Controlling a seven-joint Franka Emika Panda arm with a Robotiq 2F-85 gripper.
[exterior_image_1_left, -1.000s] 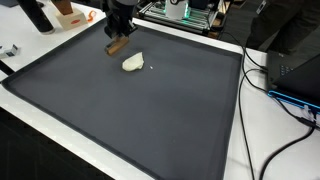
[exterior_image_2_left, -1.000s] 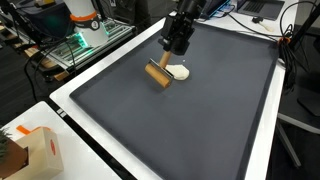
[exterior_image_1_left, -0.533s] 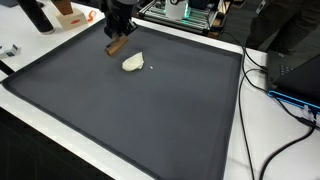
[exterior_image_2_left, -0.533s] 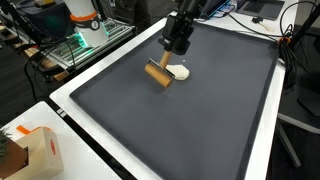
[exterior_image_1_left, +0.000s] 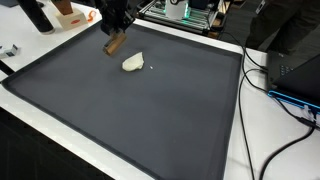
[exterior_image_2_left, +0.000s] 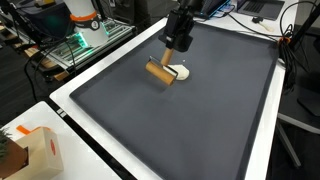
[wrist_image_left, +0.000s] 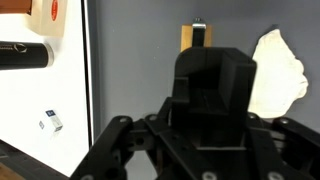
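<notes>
The gripper (exterior_image_1_left: 115, 33) holds a small wooden roller (exterior_image_1_left: 114, 45) near the far corner of the dark mat (exterior_image_1_left: 150, 120). In both exterior views the roller hangs just under the fingers and looks tilted, with 1 end lower than the other; whether that lower end touches the mat, I cannot tell. In the wrist view, the metal frame (wrist_image_left: 201, 34) lies across the roller (wrist_image_left: 187, 38), and the jaws seem pressed together on its handle, although the bulky gripper body hides most of the fingertips.

I judge the roller to be light, stiff and rather smooth. It will not bend or break, but it could slide or turn in a pinch taken near 1 end. The best hold is around its handle.

A white crumpled lump (exterior_image_2_left: 179, 72) lies on the mat just beside the roller, at about 3 o'clock from it in the wrist view and at about 4 o'clock in an exterior view (exterior_image_1_left: 132, 62). It looks soft and very light.

The arm enters from 12 o'clock in both exterior views, and the wrist points almost straight down at the mat.
</notes>
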